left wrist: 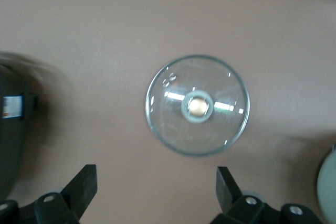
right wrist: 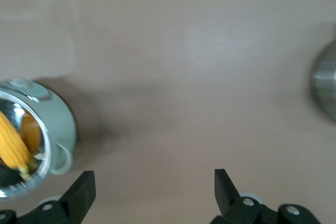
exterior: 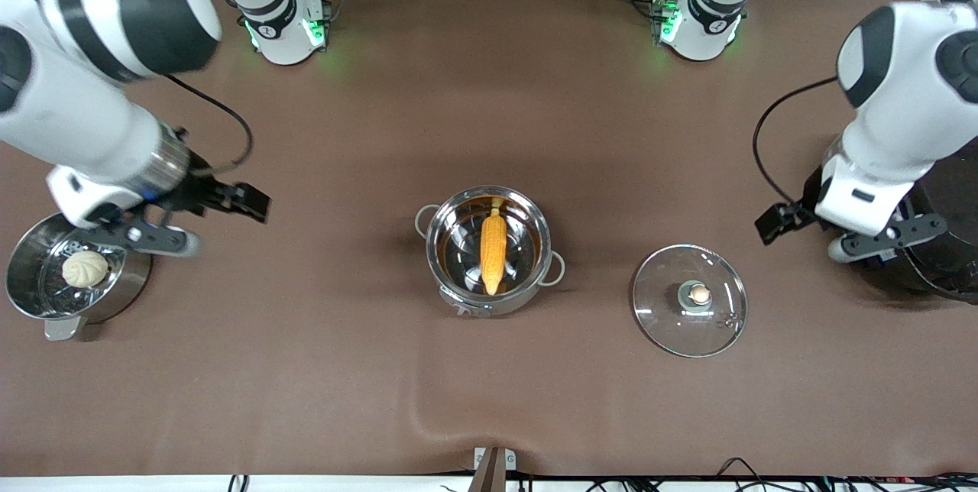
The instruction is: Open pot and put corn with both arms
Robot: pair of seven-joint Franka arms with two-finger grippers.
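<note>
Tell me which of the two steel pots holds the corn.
The pot at the table's middle, with looped wire handles; the corn lies inside it. The other steel pot, at the right arm's end, holds a white bun.

Yellow-orange corn (exterior: 493, 251) in shiny steel pot (exterior: 535, 282), brown table (exterior: 489, 95)

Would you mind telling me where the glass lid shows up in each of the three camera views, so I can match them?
Front view: the glass lid lies flat on the table, beside the pot, toward the left arm's end.
Left wrist view: the lid fills the middle of the picture, knob up.
Right wrist view: not in it.
Shared landmark: the lid's copper-coloured knob; the pot links the front and right wrist views.
</note>
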